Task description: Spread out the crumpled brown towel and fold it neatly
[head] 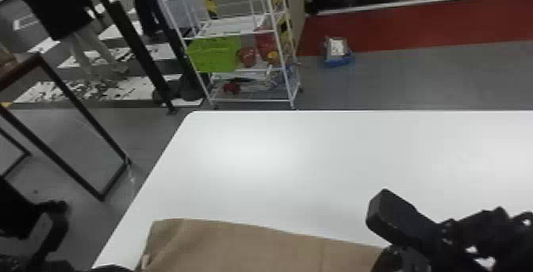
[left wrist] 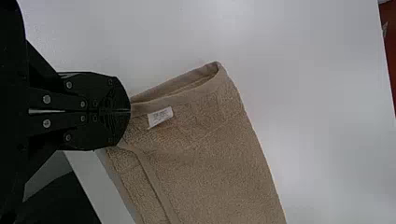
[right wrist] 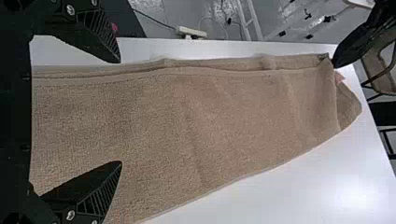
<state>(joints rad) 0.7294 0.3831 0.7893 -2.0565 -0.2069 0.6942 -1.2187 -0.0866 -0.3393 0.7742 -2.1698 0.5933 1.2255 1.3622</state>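
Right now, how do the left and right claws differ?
Left claw is shut; right claw is open, its fingers well apart.
Left claw pinches the brown towel near the white tag; right claw is at the other end and grips nothing.
Shared: both black, two-fingered, both at the same long side of the table.
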